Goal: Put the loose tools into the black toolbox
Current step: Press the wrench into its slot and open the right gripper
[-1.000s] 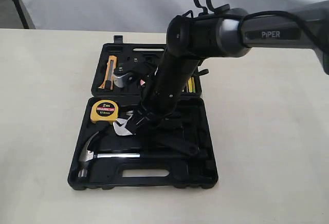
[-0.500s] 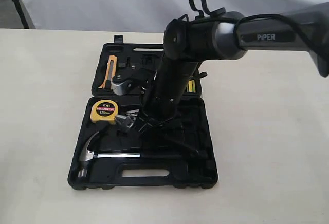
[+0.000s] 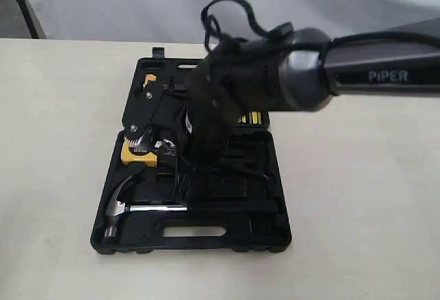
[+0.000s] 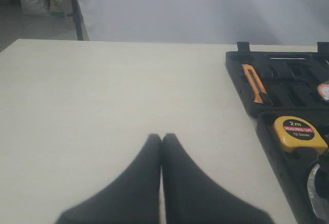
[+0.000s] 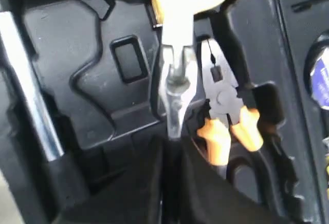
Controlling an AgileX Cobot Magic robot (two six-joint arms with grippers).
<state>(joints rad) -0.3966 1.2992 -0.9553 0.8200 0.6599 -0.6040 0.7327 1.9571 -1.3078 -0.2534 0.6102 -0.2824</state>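
Now right claw [image 5: 170, 143] clenched on silver wrench [image 5: 176, 88]. Wrench's long axis runs straight out from fingertips, black toolbox [image 5: 103, 75] recesses beneath. Left claw [image 4: 161, 141] pinched closed, well apart; right arm nearer.

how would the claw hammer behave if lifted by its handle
Probably head-heavy: the claw hammer has a bulky steel head on a slim shaft, so it may tip head-down. Likely rigid, metal with a black grip. The shiny shaft could be slippery.
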